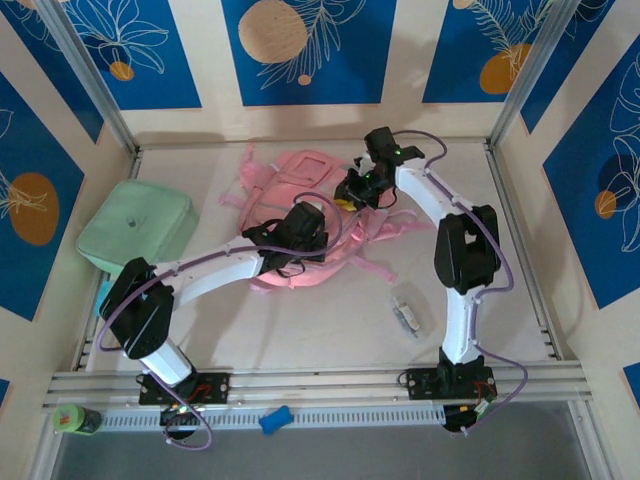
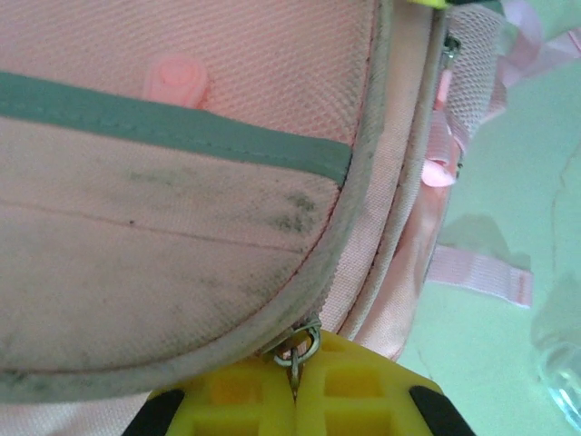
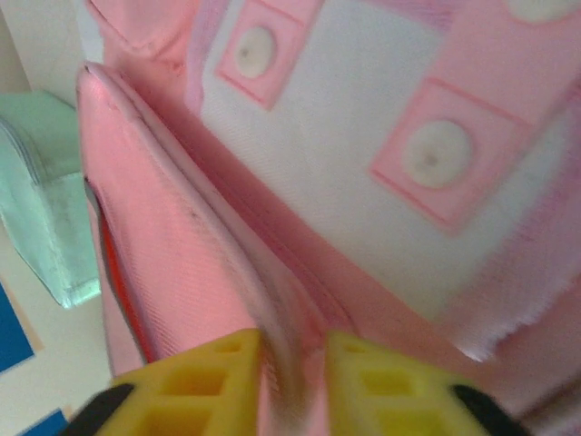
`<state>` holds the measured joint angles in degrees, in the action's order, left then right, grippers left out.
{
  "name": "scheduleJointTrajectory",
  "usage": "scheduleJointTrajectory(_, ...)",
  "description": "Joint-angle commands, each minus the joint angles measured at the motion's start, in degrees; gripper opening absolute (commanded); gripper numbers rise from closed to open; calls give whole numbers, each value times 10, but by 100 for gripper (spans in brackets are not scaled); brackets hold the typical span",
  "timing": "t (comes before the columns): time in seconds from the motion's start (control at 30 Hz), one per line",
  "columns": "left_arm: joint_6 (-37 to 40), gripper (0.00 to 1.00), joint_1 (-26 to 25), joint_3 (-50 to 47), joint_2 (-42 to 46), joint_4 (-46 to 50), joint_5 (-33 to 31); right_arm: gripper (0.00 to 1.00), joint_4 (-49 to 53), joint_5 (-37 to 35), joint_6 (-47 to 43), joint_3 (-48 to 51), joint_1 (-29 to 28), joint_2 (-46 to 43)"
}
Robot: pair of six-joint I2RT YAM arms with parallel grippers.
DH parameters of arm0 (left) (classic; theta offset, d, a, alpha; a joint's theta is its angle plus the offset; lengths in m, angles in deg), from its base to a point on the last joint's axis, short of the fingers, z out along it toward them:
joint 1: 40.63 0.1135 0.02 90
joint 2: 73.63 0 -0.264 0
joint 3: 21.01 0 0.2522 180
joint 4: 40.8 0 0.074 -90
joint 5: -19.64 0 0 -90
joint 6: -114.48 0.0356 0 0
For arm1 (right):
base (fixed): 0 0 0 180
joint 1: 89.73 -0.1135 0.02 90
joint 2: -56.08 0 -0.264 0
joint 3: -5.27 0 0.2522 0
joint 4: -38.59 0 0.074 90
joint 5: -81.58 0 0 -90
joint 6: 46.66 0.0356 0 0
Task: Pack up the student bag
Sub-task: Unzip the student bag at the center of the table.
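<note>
Seen from above, a mint green soft case (image 1: pixel 137 232) lies on the pale counter (image 1: pixel 300 335), well to the left of the student bag (image 1: pixel 305 170). The bag is pink and crumpled. It lies flat in the middle of the counter, toward the far wall, with its straps spilling out on the side nearer the arms.

The left arm extends in from the bag's near left, and the left gripper (image 1: pixel 300 238) rests on the bag's near edge. In the left wrist view its yellow fingers (image 2: pixel 231 400) are pressed together at a grey-piped seam of the bag. They are clamped on a small metal zip pull (image 2: pixel 300 350), whose ring sits just above them. Above the seam the pink mesh fabric is smudged dark, and a grey-green band crosses it.

The right arm bends in from the bag's right, with the right gripper (image 1: pixel 355 188) over the bag's right-hand part. In the right wrist view its yellow fingers (image 3: pixel 227 386) stand a little apart, with a raised pink edge of the bag between them. Whether they pinch it cannot be told. Beyond that edge is a pale panel with pink squares, each holding a round white dot.

To the right of the bag, nearer the arms, a small pale object (image 1: pixel 405 315) lies alone on the counter.
</note>
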<state>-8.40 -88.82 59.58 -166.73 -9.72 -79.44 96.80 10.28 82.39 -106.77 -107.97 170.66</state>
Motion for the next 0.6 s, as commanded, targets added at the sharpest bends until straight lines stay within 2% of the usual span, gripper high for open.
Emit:
scheduleJointTrajectory(0.0, 4, 0, 3, 20, -2, 9, 15, 34, -34, 50, 24, 68, 6, -75)
scheduleJointTrajectory(0.13, 3, 0, 4, 12, 0, -19, 26, 43, -155, 103, 137, 178, -22, -118)
scheduleJointTrajectory(0.3, 2, 0, 4, 18, -9, -16, 35, 44, -187, 82, 177, 171, -62, -95)
scheduleJointTrajectory(0.33, 4, 0, 3, 16, -8, -20, 35, 42, -186, 80, 179, 163, -66, -85)
scheduleJointTrajectory(0.47, 21, 0, 5, 14, 1, -8, 30, 14, -163, 66, 151, 142, -64, -66)
scheduleJointTrajectory(0.57, 45, 0, 12, 8, 17, 18, 24, 0, -106, 36, 102, 129, -53, -69)
